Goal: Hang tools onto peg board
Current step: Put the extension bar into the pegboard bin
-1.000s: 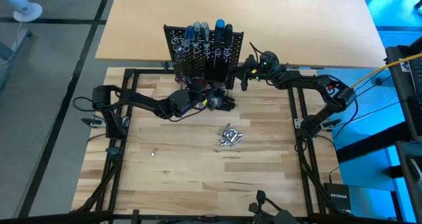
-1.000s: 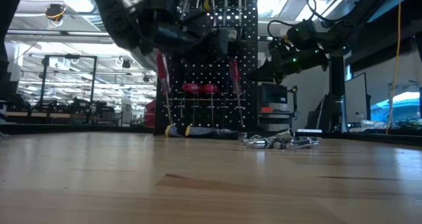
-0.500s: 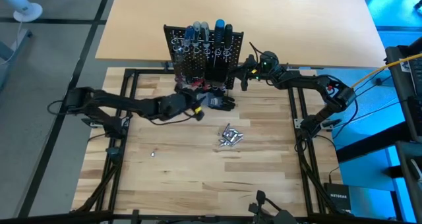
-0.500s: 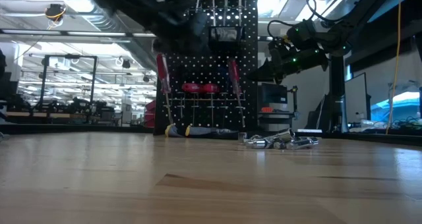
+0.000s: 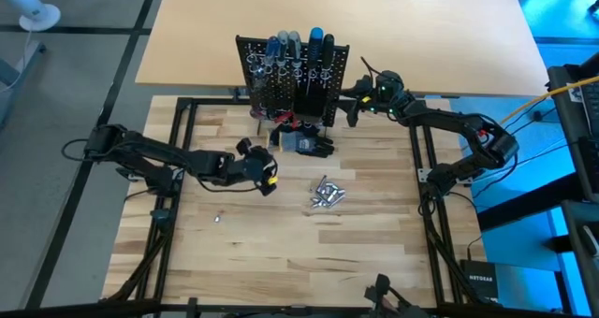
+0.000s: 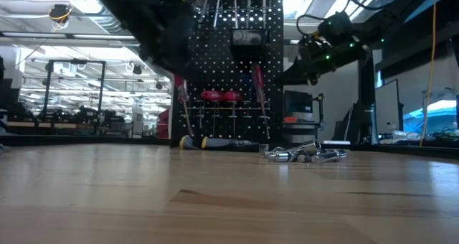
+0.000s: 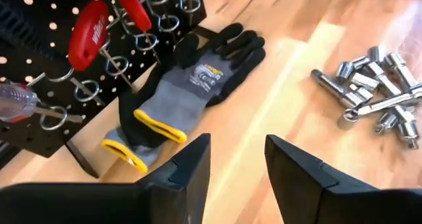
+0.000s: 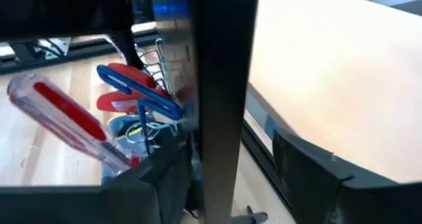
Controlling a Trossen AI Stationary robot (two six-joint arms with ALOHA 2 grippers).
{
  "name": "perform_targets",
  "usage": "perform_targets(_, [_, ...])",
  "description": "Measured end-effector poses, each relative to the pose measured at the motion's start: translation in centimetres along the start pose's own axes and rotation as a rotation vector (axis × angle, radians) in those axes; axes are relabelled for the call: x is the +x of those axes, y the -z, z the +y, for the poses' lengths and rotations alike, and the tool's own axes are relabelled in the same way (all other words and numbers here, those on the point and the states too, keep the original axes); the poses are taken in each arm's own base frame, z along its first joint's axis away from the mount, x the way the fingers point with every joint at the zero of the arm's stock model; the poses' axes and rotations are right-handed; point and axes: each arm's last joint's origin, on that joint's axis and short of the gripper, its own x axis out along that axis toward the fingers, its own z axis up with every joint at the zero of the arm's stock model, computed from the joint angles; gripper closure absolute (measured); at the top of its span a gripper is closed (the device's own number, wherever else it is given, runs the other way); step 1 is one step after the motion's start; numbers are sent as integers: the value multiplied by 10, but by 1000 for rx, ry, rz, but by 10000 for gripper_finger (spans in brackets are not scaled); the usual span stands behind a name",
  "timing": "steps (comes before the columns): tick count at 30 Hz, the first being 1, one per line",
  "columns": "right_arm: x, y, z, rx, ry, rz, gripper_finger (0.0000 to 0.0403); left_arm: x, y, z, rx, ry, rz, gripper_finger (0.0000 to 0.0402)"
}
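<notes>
Peg board [image 5: 292,75] edge between right fingers [image 8: 310,165], unclamped

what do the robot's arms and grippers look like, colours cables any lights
Both arms are dark, near-black jointed links with black cables looped along them. The left gripper has two broad, flat dark fingers and a yellow patch beside it. The right gripper is equally dark, with small green lights glowing at its wrist.
</notes>
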Motion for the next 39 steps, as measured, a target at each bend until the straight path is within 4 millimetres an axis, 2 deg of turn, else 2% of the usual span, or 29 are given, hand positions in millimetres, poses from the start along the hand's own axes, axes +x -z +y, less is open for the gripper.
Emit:
perform_targets(4, [-4,-4,2,-13,-1,-9,175,-2,2,-2,13,5,7,268])
perform_targets(11, [-18,-2,8,3,-2,99,180,-7,11,-6,39,5,63,268])
perform_targets(16, [-5,5,11,4,-10,120,183,-3,22,-4,31,-9,74,268])
perform_targets(19, [4,8,13,-16,42,122,183,-1,29,-3,11,-17,86,268])
perform_targets(26, [10,11,8,-33,130,113,183,1,44,-1,-23,-30,115,268])
perform_targets(39, [9,7,3,-117,250,98,183,2,44,-1,-35,-31,107,268])
